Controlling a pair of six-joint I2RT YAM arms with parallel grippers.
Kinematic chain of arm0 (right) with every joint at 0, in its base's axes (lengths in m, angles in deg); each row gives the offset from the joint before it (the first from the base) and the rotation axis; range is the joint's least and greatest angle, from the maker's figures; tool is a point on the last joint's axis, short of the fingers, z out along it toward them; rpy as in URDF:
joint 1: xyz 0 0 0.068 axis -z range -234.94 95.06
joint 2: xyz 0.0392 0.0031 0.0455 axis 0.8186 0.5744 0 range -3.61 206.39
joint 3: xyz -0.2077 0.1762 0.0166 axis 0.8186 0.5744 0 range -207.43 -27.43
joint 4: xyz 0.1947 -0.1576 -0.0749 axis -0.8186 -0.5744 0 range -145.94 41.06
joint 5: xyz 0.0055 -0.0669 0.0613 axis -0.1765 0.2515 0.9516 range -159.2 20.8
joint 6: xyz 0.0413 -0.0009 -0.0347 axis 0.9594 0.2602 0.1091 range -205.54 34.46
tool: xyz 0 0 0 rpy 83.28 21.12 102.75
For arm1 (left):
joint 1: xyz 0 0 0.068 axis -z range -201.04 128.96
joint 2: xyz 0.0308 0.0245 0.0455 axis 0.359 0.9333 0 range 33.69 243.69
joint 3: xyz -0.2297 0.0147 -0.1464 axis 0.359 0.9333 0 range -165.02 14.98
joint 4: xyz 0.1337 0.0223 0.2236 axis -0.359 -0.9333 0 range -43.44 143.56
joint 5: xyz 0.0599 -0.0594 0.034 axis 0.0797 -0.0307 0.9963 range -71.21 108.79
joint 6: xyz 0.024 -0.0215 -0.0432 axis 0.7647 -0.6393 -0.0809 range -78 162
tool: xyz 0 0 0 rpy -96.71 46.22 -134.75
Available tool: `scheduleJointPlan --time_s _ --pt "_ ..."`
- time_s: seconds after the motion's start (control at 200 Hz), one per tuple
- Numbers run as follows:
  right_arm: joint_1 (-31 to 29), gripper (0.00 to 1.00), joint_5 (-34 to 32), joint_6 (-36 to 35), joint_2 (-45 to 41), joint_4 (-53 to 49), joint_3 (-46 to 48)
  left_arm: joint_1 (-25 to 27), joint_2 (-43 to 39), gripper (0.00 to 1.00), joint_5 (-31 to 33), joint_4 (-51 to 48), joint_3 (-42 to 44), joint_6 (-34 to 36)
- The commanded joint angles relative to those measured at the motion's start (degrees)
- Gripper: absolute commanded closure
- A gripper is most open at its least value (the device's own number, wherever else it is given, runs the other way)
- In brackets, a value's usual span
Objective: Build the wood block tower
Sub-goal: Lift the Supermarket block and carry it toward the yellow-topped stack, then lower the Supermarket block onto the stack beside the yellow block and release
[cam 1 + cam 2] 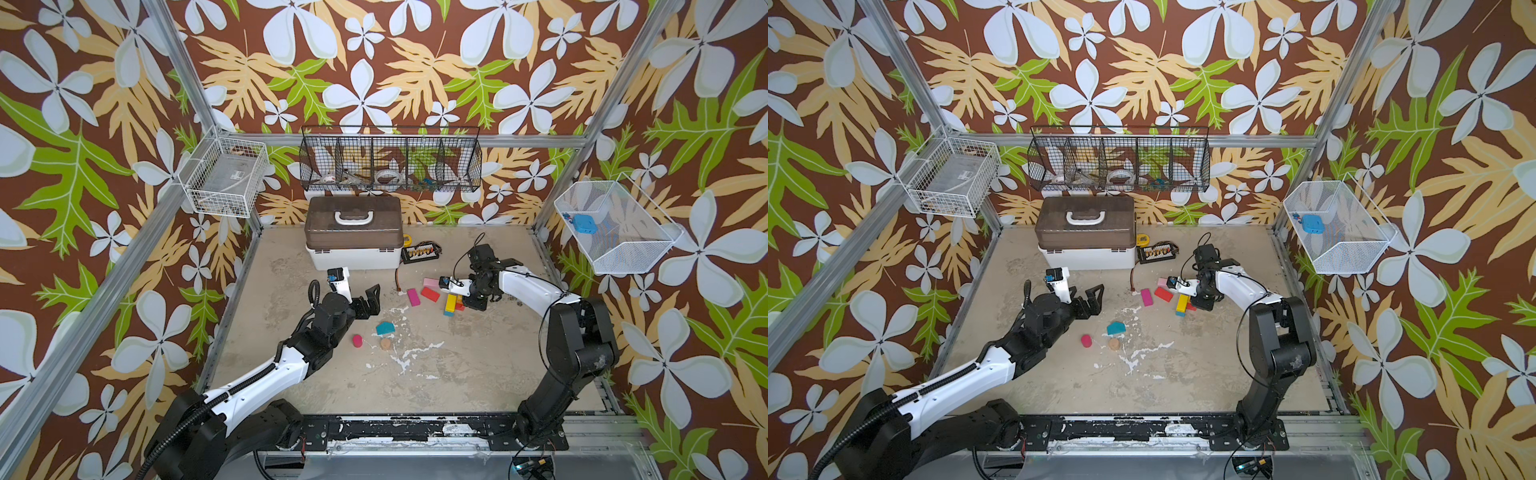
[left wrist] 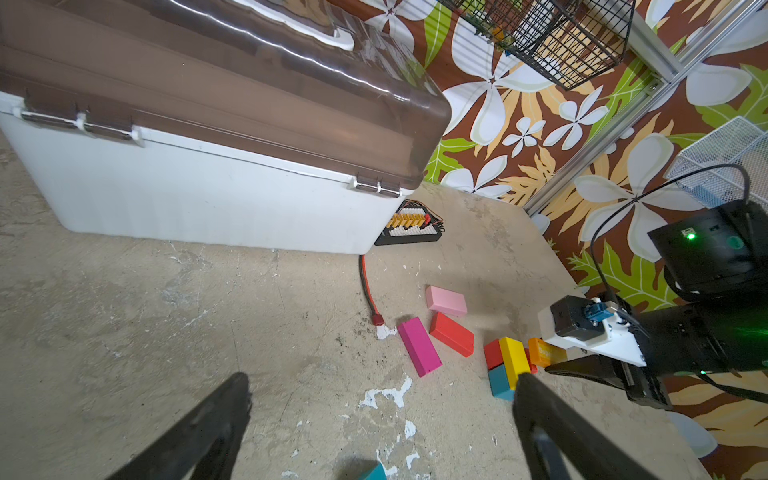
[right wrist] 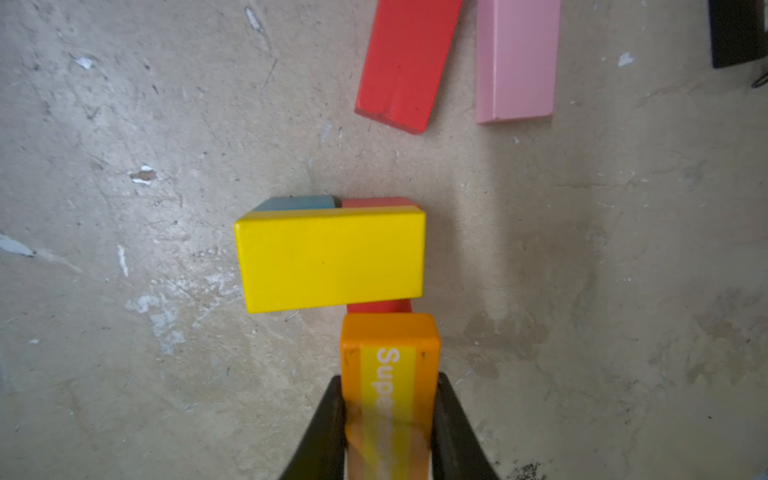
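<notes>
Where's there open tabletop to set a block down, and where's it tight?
Widest bare patch: the front of the table, between the tan cylinder and the front rail. A smaller gap lies between the teal roof piece and the yellow block. Crowded: around the yellow block, red bar and right gripper.

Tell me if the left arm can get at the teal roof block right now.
Probably yes. The left end effector is open and empty; the teal roof block lies alone on the table close beside it, nothing between them. The right end effector holds an orange block well away.
</notes>
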Motion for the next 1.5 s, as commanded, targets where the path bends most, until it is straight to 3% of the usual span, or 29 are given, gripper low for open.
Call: scheduleJointPlan --time_s 0.0,1.498 --pt "0.03 0.75 1.48 0.33 0.28 -1.21 -0.24 -0.15 -0.12 0.0 -0.15 0.78 -0.62 -0.31" --pt "0.43 0.64 0.53 1.65 3.58 -1.09 -2.12 -0.11 0.41 0.0 -0.15 0.84 -0.79 -0.15"
